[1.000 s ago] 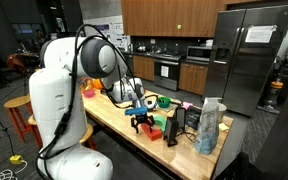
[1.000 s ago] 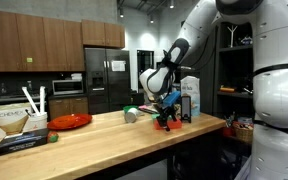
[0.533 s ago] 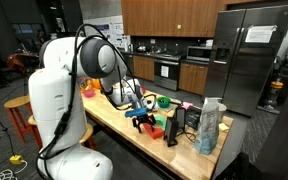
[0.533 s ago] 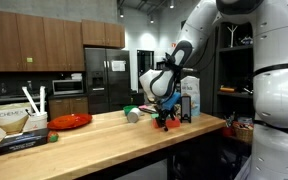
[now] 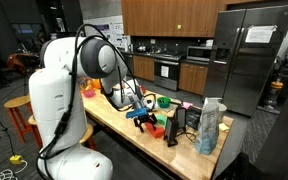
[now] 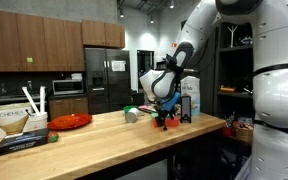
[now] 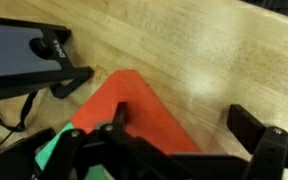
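My gripper (image 7: 184, 128) is open just above the wooden counter (image 7: 214, 50). One dark finger (image 7: 118, 116) lies over a red flat-sided object (image 7: 136, 108); the other finger (image 7: 252, 124) is over bare wood, so nothing is held. A green piece (image 7: 50, 150) shows beside the red object at the lower left. In both exterior views the gripper (image 5: 141, 117) (image 6: 165, 117) hangs low over the red object (image 5: 156, 131) (image 6: 168, 125) near the counter's end.
A black speaker with a grey front (image 7: 26, 52) is close on one side. Along the counter are a green bowl (image 5: 164, 101), a black device (image 5: 185, 122), a tall bag (image 5: 211, 126), a red plate (image 6: 71, 121) and a box of utensils (image 6: 10, 121).
The gripper has shifted slightly along the counter and stayed low over the red object. Its jaws remain open.
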Controlling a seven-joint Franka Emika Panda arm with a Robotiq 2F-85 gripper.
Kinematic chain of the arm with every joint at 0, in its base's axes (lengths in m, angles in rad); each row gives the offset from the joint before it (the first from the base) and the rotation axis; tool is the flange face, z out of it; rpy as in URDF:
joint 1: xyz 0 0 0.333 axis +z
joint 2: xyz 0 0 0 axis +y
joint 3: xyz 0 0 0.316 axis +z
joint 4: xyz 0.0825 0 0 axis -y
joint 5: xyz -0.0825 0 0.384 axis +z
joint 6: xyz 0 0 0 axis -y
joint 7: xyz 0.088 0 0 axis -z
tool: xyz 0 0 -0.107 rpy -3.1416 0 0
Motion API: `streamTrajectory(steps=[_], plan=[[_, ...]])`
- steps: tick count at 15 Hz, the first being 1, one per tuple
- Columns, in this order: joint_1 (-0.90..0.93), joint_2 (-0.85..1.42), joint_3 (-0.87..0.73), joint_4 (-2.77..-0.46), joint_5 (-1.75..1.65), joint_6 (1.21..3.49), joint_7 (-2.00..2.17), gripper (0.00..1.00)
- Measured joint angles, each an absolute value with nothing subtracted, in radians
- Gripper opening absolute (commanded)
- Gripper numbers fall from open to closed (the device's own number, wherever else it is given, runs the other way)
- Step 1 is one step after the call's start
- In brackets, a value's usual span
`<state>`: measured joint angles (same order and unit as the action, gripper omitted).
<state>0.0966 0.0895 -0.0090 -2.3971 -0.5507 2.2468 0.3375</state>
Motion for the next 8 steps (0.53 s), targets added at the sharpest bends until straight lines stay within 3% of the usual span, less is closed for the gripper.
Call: streamTrajectory(steps=[8], plan=[[0.078,0.060,-0.008,-2.413,-0.428,2.287,0.259,1.00]])
